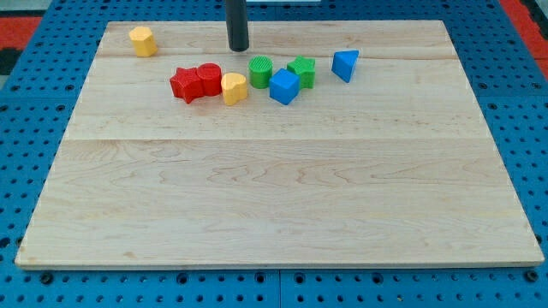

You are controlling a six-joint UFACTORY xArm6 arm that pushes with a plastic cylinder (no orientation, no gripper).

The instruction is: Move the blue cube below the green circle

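The blue cube (284,86) sits on the wooden board near the view's top, touching the green circle (260,71) at its lower right. My tip (238,48) rests on the board above and to the left of the green circle, a short gap away from both blocks. It touches no block.
A green star (301,71) sits right of the green circle, a blue triangle (344,64) further right. A yellow heart (234,88), red cylinder (209,79) and red star (185,84) cluster to the left. A yellow block (143,40) lies at top left. Board edge (274,263).
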